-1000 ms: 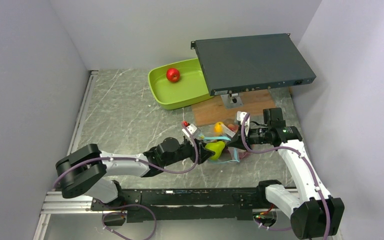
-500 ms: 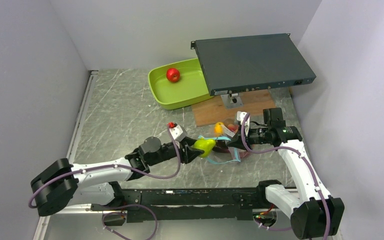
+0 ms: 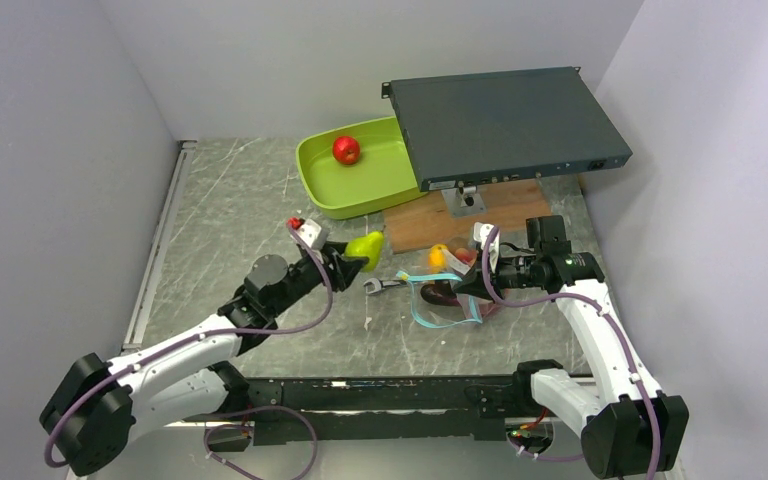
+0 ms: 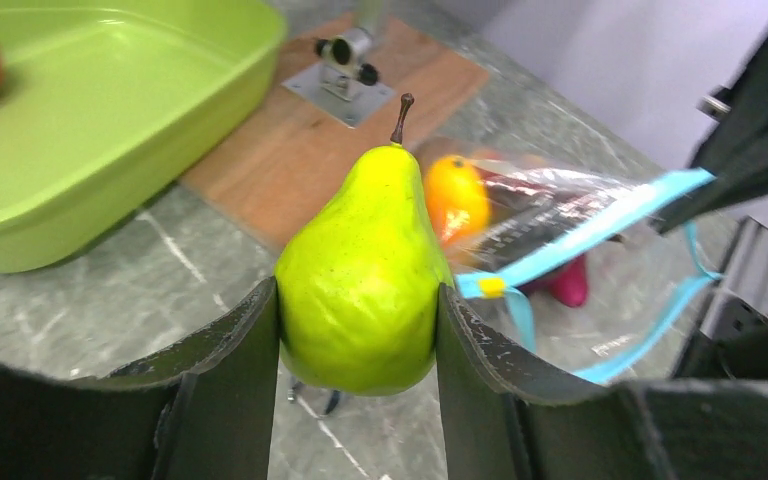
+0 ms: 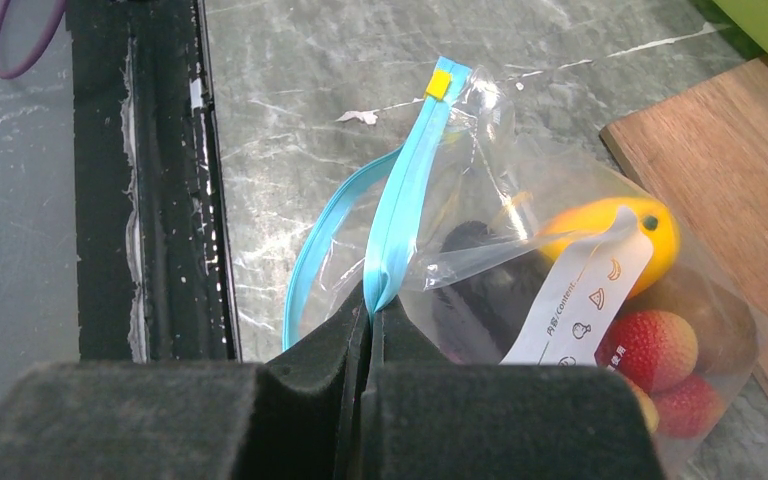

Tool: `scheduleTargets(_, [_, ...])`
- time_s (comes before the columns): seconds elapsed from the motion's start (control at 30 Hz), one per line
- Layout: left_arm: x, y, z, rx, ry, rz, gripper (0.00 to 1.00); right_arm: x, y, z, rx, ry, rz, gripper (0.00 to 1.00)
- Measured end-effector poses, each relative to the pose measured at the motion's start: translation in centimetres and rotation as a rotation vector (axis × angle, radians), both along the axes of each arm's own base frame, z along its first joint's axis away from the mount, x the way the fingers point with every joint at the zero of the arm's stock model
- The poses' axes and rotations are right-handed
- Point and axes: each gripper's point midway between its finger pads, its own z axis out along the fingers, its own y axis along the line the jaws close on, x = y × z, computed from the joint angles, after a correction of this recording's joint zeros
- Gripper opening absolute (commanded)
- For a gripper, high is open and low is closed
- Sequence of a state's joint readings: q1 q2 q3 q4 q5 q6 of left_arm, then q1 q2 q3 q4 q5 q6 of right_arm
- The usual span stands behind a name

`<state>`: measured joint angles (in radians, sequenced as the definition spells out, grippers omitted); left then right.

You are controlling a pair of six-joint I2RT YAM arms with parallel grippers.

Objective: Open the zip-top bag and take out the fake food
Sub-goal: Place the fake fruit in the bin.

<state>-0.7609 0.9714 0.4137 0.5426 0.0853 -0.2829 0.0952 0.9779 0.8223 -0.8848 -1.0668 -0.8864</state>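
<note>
The left hand (image 4: pixel 357 330) is clamped on the green pear (image 4: pixel 360 260), above the tabletop (image 3: pixel 240 220). The right hand (image 5: pixel 368 310) is pinched tight on the zip-top bag's (image 5: pixel 480 180) blue zip strip (image 5: pixel 405 205)

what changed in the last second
The left gripper carried the green pear away from the mouth of the zip-top bag, leftward and toward the lime-green tray, uncovering a wrench. The right gripper stayed shut on the blue strip; the apple stayed in the tray.
</note>
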Motion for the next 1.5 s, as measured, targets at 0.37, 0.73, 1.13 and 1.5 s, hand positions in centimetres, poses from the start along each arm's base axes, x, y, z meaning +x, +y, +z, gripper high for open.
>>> scheduleTargets(0.37, [9.1, 5.3, 1.4, 0.0, 0.104, 0.316, 0.0, 0.0, 0.0, -0.1, -0.001, 0.003, 0.0, 0.0])
scheduleTargets(0.73, [18.0, 7.6, 1.3, 0.051, 0.224, 0.426, 0.0, -0.2, 0.2, -0.1, -0.002, 0.002, 0.012, 0.0])
scheduleTargets(1.13, [25.3, 8.2, -2.0, 0.106, 0.369, 0.481, 0.0, -0.4, 0.5, -0.2, -0.01, 0.0, 0.029, 0.0])
scheduleTargets(1.5, [26.3, 8.6, -5.0, 0.199, 0.432, 0.502, 0.0, -0.6, 0.7, -0.3, -0.014, 0.0, 0.044, 0.0])
